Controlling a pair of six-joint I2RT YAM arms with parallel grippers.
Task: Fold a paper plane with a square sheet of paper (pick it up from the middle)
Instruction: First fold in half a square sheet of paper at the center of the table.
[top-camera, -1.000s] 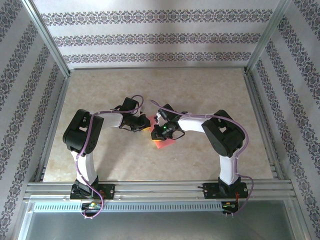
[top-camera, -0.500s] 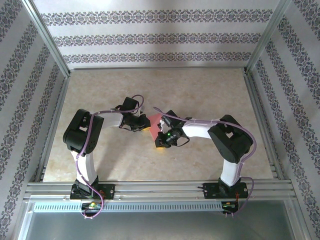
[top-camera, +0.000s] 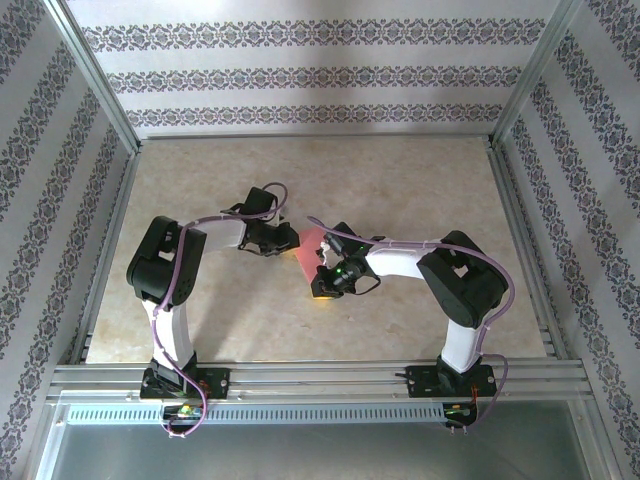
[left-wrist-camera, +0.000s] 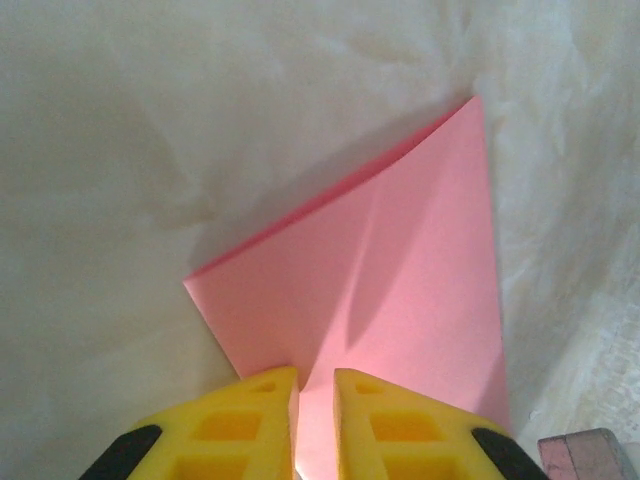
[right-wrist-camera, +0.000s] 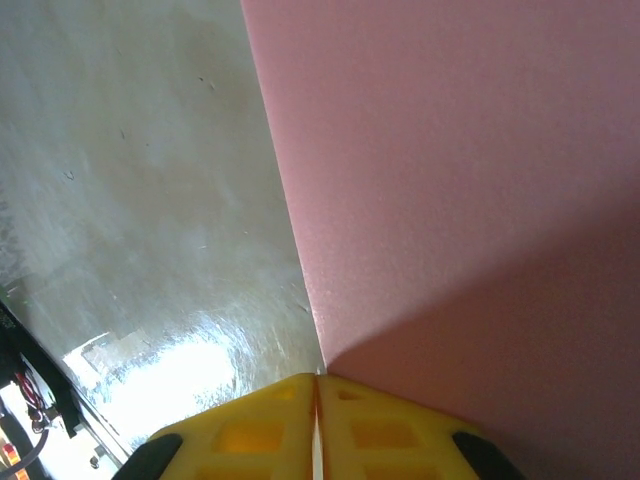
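Presses on the folded pink paper sheet (right-wrist-camera: 450, 150) with the closed right fingers (right-wrist-camera: 260, 430), spread ahead and to their right. Straddles its near edge with the left fingers (left-wrist-camera: 240, 430) a slit apart; cannot tell whether gripped.

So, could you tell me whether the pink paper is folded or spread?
Folded: the pink paper shows a doubled edge and a crease.
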